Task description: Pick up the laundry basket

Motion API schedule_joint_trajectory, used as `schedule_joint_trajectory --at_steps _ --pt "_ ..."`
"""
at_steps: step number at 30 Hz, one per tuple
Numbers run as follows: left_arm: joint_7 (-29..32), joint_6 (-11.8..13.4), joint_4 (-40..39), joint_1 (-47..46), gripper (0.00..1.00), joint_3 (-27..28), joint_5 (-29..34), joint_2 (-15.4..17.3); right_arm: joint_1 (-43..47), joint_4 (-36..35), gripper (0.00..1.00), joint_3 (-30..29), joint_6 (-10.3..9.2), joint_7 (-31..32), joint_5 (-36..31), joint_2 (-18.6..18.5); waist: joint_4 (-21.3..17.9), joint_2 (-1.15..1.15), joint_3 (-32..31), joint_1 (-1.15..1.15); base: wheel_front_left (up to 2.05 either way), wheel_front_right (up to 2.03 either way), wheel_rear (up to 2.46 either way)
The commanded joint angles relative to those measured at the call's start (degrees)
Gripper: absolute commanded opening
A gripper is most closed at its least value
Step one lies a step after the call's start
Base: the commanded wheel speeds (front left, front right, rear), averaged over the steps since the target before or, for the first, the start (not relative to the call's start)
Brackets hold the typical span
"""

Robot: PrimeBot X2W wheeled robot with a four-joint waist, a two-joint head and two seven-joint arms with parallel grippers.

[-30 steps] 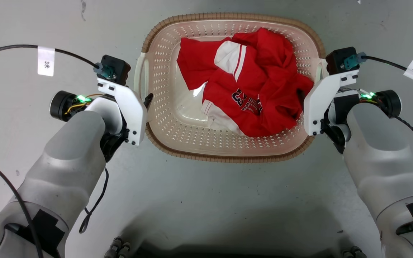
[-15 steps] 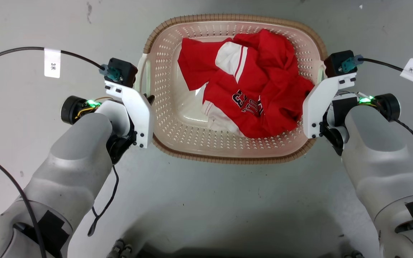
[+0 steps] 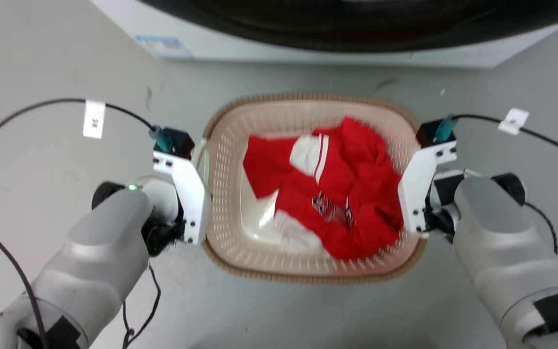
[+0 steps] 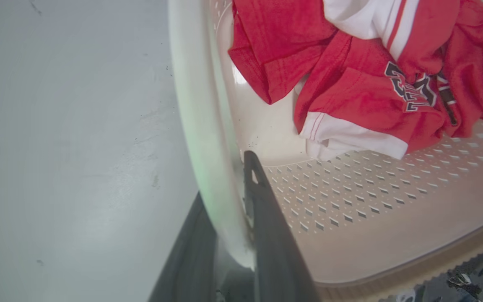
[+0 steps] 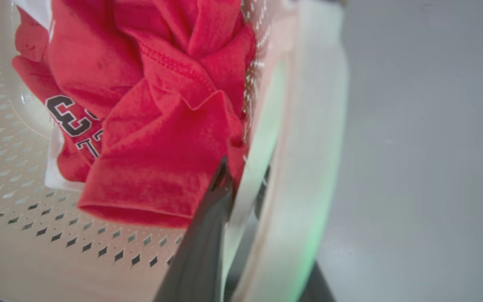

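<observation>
The laundry basket (image 3: 308,100) is cream with perforated walls and a brown woven-look rim, and it sits between my two arms in the head view. A red and white jersey (image 3: 342,194) lies crumpled inside it. My left gripper (image 3: 201,162) is shut on the white left handle (image 4: 201,126), one dark finger (image 4: 266,218) inside the wall and one outside. My right gripper (image 3: 407,167) is shut on the right handle (image 5: 304,147), its inner finger (image 5: 208,235) pressing against the jersey (image 5: 162,126). White wrist plates hide the fingertips from above.
A white washer (image 3: 269,46) with a dark round door stands just beyond the basket, at the top of the head view. Black cables with white tags (image 3: 94,118) loop out from both wrists. Grey floor (image 3: 41,72) lies to either side.
The whole head view has shifted, bringing the washer in at the top. My left gripper has closed in from beside the basket onto its handle. The right one stays at its handle.
</observation>
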Motion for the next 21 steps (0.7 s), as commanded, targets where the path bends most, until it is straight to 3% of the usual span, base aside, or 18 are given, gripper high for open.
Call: schedule_joint_trajectory --at_steps 1,15,21 --pt "2.03 0.09 -0.16 1.45 0.00 -1.00 -1.17 1.59 1.71 -0.03 0.00 2.09 -0.04 2.18 1.03 -0.77 -0.77 0.00 -7.36 0.00 0.00 0.00 0.00" --pt "10.29 0.09 -3.15 7.44 0.00 -6.58 -7.78 4.82 6.99 -3.92 0.00 11.09 -0.03 12.68 11.14 -0.83 -1.98 0.00 -22.45 0.00 0.00 0.00 0.00" --pt "12.75 0.09 -3.64 9.51 0.00 -7.64 -10.06 4.50 9.24 -4.55 0.00 13.22 -0.03 15.54 14.64 -0.79 -2.28 0.00 -27.27 0.00 0.00 0.00 0.00"
